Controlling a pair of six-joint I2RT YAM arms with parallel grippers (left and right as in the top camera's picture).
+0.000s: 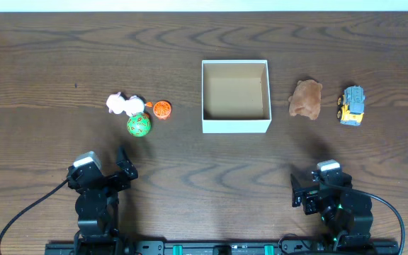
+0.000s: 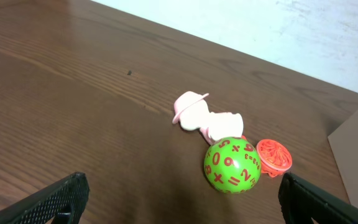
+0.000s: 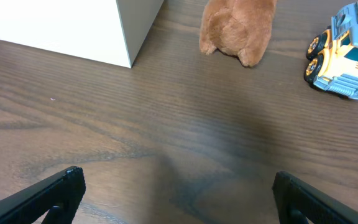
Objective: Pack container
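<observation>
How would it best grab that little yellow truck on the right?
Probably from straight above, the right gripper closing across the narrow width of the truck, mid-body between the wheels. It stands upright on its wheels, apart from the plush toy, so a finger should fit down each long side.

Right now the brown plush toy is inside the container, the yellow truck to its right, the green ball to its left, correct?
No. The overhead view shows the brown plush toy outside the container, on the table between it and the yellow truck. The green ball is to its left, as you said.
</observation>
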